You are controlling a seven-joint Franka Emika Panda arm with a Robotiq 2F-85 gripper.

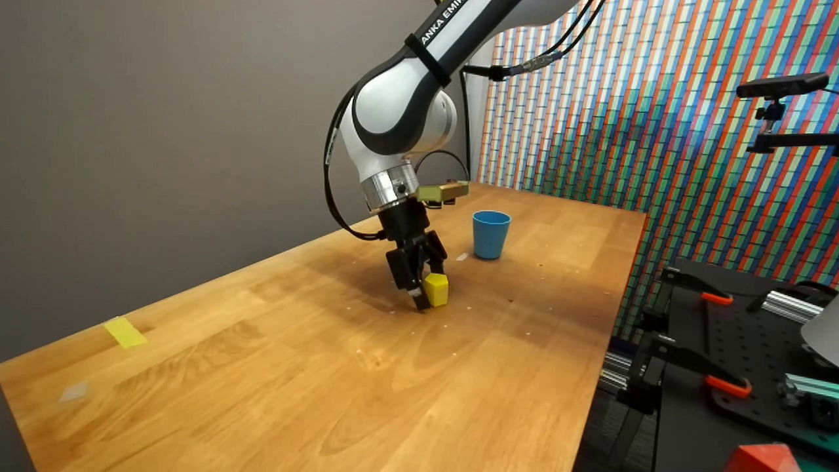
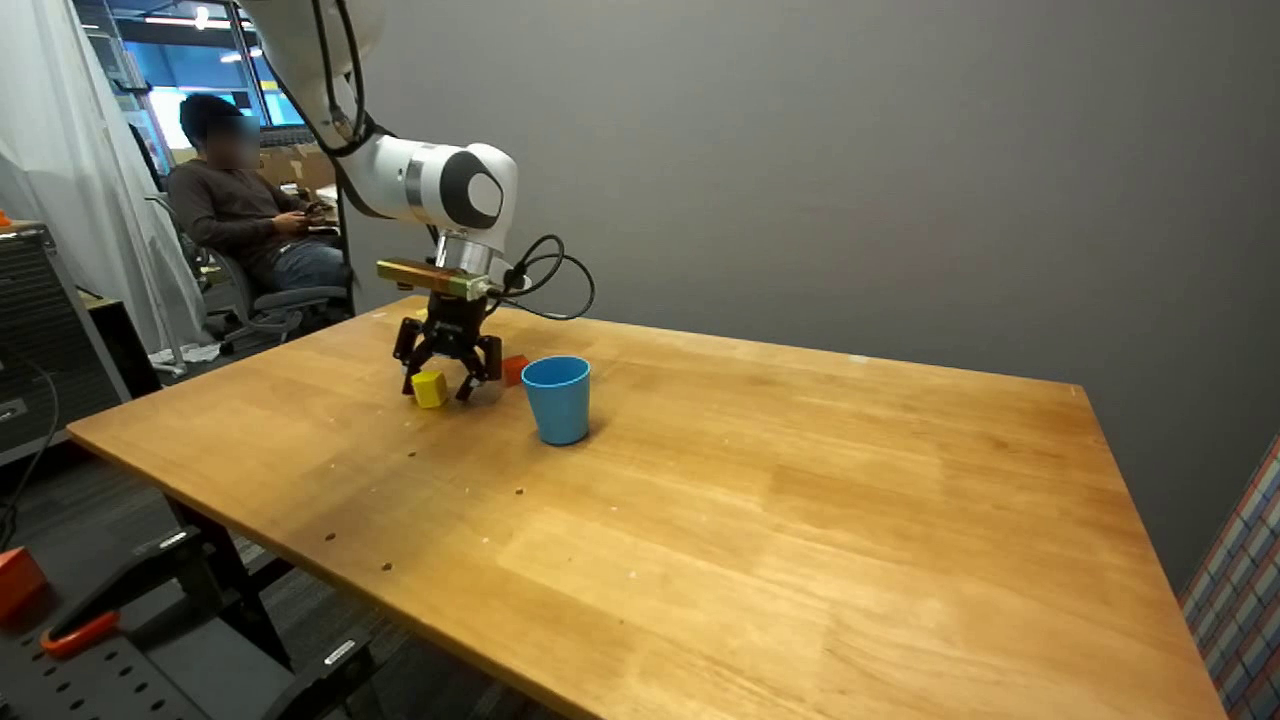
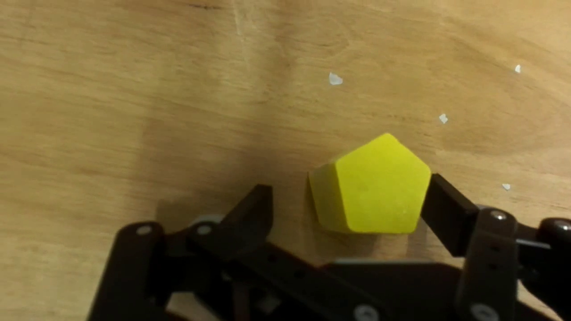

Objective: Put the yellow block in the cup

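The yellow block (image 1: 436, 290) is a small five-sided prism standing on the wooden table; it also shows in an exterior view (image 2: 430, 390) and in the wrist view (image 3: 381, 187). My gripper (image 3: 348, 198) is open and low over the table, with the block between its fingers. In the wrist view the right finger meets or nearly meets the block's side, and a gap separates the left finger from it. The gripper shows in both exterior views (image 1: 429, 286) (image 2: 437, 392). The blue cup (image 1: 490, 236) stands upright, apart from the gripper; it also shows in an exterior view (image 2: 558, 402).
A small red block (image 2: 514, 369) lies on the table between the gripper and the cup. A flat yellow tape piece (image 1: 126, 332) is stuck near the table's edge. A dark side table with clamps (image 1: 698, 367) stands beside the wooden table. A person (image 2: 240, 200) sits in the background.
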